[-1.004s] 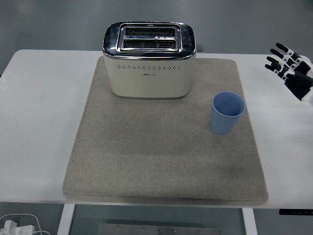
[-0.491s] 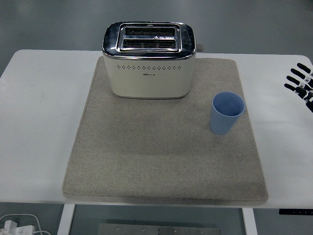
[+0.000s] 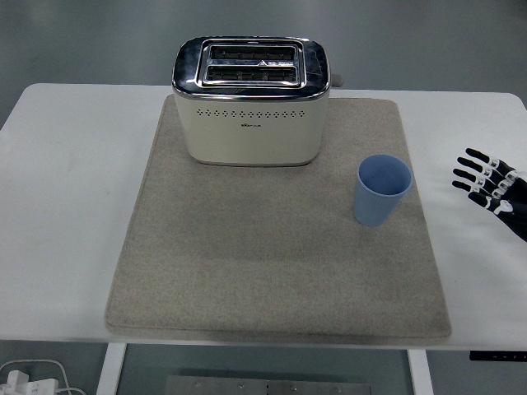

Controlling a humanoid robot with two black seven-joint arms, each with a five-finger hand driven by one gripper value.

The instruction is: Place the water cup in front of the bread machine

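Blue plastic cup (image 3: 383,190) — probably light, rigid, easily tipped — best gripped mid-wall; right hand (image 3: 492,185) is empty, fingers spread.

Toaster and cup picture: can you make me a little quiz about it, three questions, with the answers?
1. True or false: the blue cup stands upright on the grey mat.
2. Which side of the toaster is the cup on: A left, B right?
3. Fill in: the right hand has its fingers ____ and holds nothing.

Key: 1 true; 2 B; 3 spread.
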